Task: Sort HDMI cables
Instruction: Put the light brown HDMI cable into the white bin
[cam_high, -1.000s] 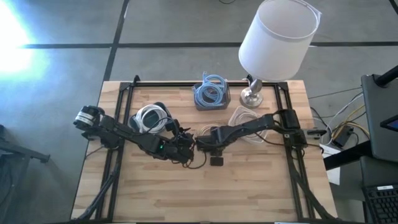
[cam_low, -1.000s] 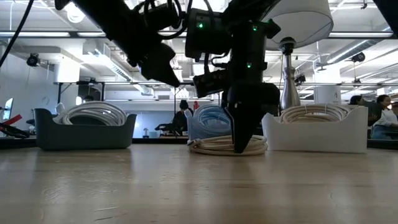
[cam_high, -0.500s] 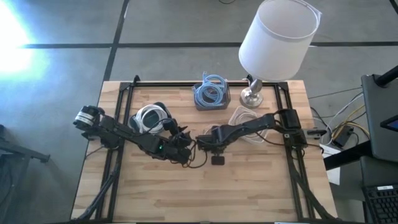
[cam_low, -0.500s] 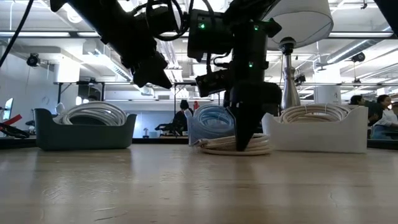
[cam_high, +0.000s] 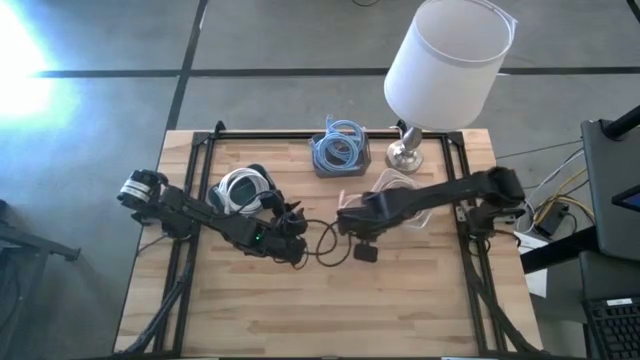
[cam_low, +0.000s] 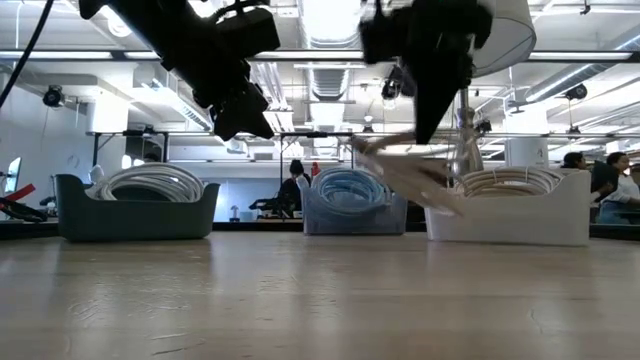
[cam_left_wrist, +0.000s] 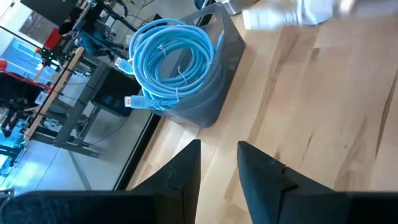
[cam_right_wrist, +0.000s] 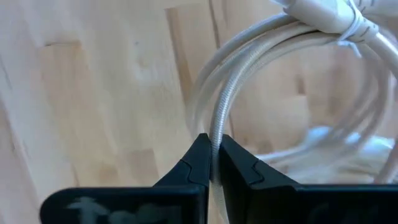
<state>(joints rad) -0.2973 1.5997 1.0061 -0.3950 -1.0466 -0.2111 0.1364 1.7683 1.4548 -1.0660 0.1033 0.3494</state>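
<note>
My right gripper (cam_right_wrist: 212, 163), jaws clamped on the beige coil (cam_low: 405, 176), has lifted it off the tabletop (cam_high: 300, 310), frame centre. My left gripper (cam_left_wrist: 217, 171) stays raised, jaws slightly apart.

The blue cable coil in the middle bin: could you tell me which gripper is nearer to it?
The right. The right gripper, shut on a beige coil held above the table, hangs just beside the blue coil. The left gripper hovers farther off, near the bin of white coils.
</note>
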